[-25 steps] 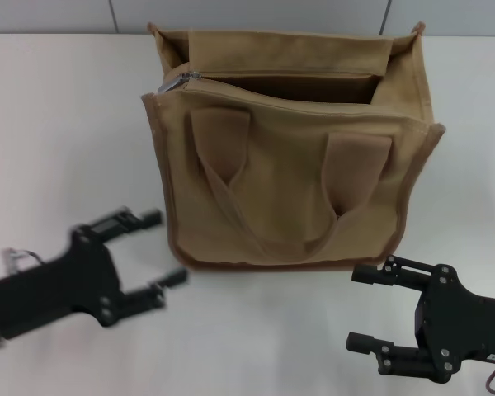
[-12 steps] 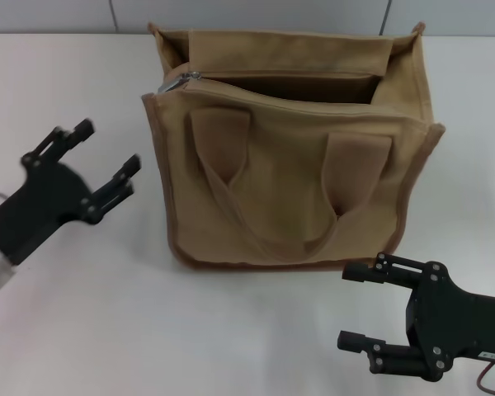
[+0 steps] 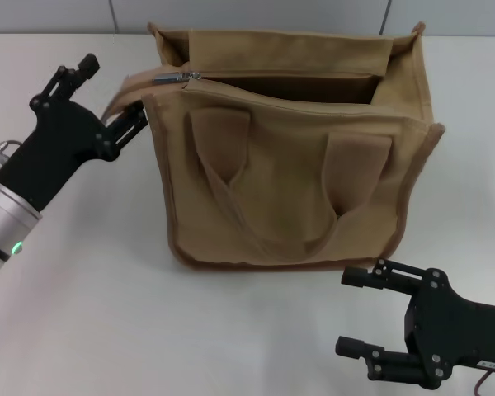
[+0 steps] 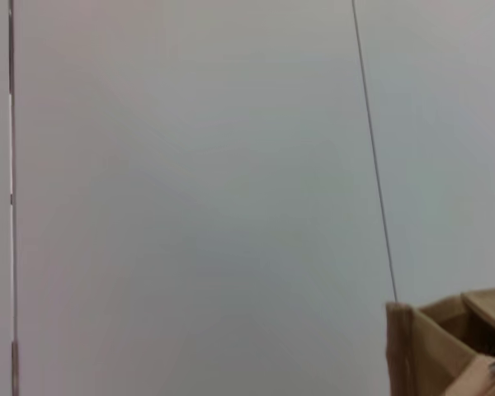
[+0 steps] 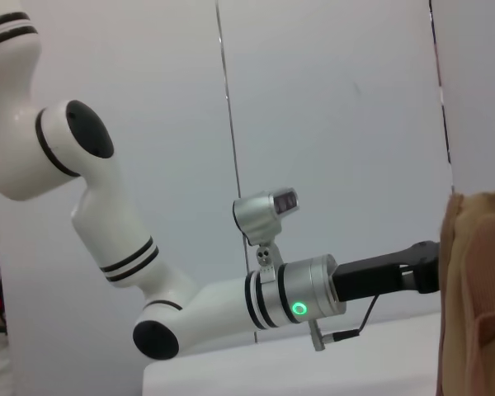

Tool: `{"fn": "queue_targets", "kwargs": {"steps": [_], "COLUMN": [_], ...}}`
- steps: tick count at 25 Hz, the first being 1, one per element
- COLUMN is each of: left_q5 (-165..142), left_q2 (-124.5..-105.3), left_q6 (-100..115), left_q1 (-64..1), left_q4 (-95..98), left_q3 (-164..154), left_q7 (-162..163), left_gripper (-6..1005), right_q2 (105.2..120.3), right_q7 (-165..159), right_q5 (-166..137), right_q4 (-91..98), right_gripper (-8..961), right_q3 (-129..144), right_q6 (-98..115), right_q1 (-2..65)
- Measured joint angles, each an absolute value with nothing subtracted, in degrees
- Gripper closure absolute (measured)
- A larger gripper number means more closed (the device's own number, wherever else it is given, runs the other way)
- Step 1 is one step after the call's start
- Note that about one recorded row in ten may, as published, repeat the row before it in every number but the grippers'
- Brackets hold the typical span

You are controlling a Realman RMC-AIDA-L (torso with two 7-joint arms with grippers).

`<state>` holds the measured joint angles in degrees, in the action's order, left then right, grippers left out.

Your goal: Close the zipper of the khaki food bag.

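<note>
Soft canvas, the khaki food bag point(image 3: 293, 157) will sag; left gripper point(image 3: 115, 95), fingers apart, nears the zipper point(image 3: 175, 79) pull, far-left; right gripper point(image 3: 365, 315) idles open nearby.

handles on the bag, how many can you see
1 handle: it hangs down the bag's near face, the zipper's fabric end sticks out at its left top corner, by the left gripper.
</note>
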<state>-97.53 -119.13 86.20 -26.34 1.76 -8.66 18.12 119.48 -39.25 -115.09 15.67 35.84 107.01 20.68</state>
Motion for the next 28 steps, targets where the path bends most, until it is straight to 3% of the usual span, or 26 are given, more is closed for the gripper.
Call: {"fn": "queue_targets", "kwargs": {"steps": [22, 28], "left_q5": [-97.9, -98.0], "left_q2": [-119.09, -119.09], "left_q6": [91.3, 91.5], "left_q1": [-26.1, -26.4], "left_q4": [-3.0, -5.5], "left_q3": [-5.2, -5.2], "left_q7": [17.2, 11.8], "left_gripper": [305, 644], "right_q2": [119.18, 118.74], "right_q7": [-44.0, -76.3], "right_q5": [-109.7, -95.6], "right_q4": [16.5, 29.4], "right_gripper": [212, 212], "right_q3": [34.4, 32.7], "right_q6": [116.4, 123.6], "right_q1": [20.9, 22.7]}}
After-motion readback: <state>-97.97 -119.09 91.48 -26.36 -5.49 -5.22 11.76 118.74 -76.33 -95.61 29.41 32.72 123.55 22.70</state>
